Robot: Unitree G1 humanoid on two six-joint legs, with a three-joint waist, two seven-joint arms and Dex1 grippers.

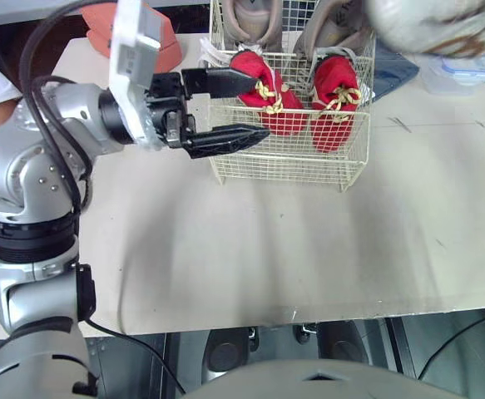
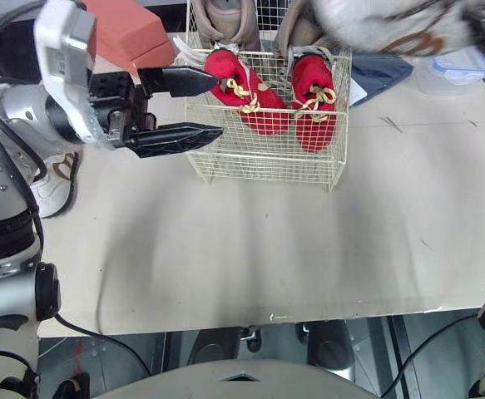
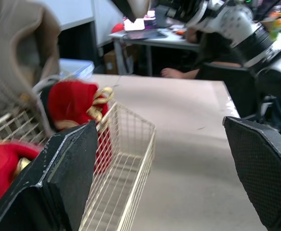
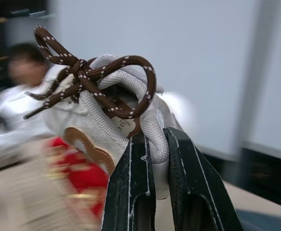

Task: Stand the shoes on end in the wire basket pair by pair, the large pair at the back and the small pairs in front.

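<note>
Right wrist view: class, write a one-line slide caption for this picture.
The right end effector pinches a white shoe with brown laces, red shoes in the background.

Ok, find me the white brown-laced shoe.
Clamped in the right gripper, the white shoe hangs above the wire basket, at its right rear corner in the eye views.

— What's in the wire basket (image 1: pixel 284 166)?

— Two red shoes (image 1: pixel 335 104) with gold laces stand on end, side by side, in the front. A larger tan pair (image 1: pixel 254 21) stands upright behind them.

— Any others?

— A pale grey shoe (image 4: pixel 106 125) with brown trim and brown speckled laces hangs above the basket's right side, pinched by the right hand (image 4: pixel 157 139). A similar shoe (image 2: pixel 55 187) lies well left of the basket.
</note>
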